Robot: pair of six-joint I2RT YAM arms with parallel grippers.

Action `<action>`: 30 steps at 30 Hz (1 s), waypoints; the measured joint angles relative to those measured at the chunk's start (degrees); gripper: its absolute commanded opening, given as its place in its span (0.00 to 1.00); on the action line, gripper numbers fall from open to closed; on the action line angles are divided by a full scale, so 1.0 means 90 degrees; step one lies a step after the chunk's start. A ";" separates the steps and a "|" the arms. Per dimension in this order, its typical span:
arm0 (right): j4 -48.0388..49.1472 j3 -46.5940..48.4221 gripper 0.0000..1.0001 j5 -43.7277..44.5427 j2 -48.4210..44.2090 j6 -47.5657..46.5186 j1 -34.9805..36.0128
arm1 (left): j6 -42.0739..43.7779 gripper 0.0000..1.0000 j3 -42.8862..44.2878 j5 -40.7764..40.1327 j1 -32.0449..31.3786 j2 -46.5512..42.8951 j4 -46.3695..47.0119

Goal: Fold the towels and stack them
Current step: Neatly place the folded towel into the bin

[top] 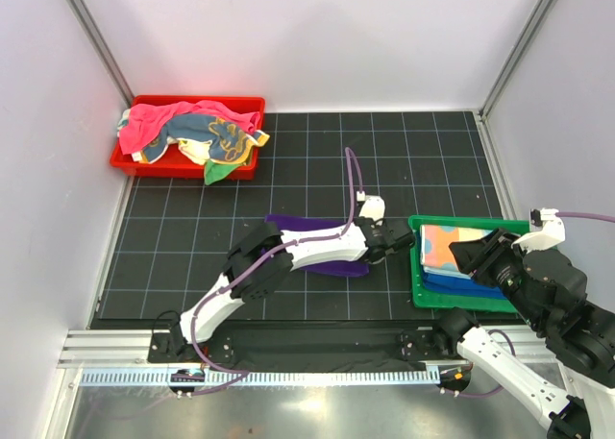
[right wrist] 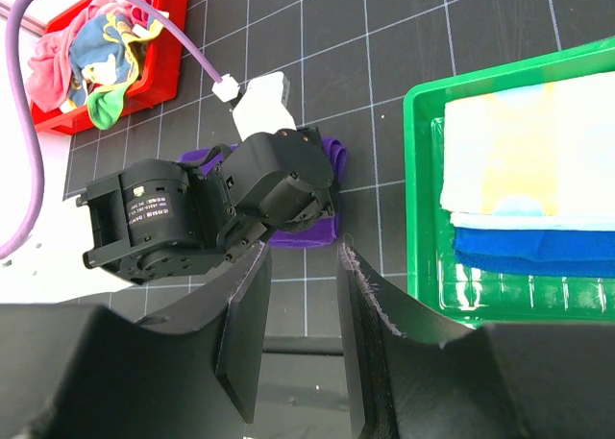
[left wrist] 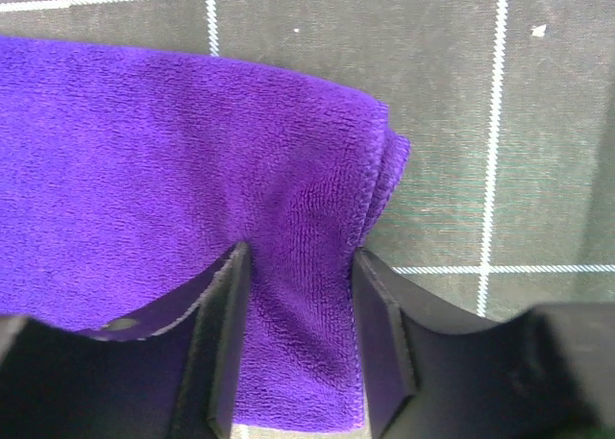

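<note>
A folded purple towel point(top: 334, 268) lies on the black grid mat, mostly under my left arm; it fills the left wrist view point(left wrist: 144, 170). My left gripper point(top: 384, 239) is at its right end, open, with its fingers point(left wrist: 380, 324) straddling the towel's edge; the cloth is slightly rumpled between them. A green tray point(top: 415, 266) holds a folded light towel with coloured patches point(top: 454, 245) on a royal blue towel point(right wrist: 538, 252). My right gripper point(top: 473, 256) hovers over the tray's near side, open and empty point(right wrist: 303, 256). Pink point(top: 159, 117) and teal-and-yellow point(top: 216, 136) towels are heaped in the red tray.
The red tray point(top: 135, 162) stands at the mat's far left corner. White walls and metal posts close in the back and sides. A metal rail runs along the near edge. A purple cable point(top: 352, 175) loops above the left wrist.
</note>
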 measured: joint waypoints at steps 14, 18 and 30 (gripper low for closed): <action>-0.0039 0.0058 0.41 0.0002 0.0007 -0.0015 0.0000 | 0.0228 0.00 -0.0005 0.0153 0.0053 -0.0024 -0.0085; -0.0223 0.0374 0.41 0.0032 0.0012 -0.0075 0.0000 | 0.0189 0.00 -0.0138 0.0549 0.0121 -0.0172 0.0214; -0.0784 0.1868 0.41 0.0347 -0.0454 -0.0141 0.0000 | -0.0379 0.00 -0.0206 0.1758 0.0049 -0.0678 0.1766</action>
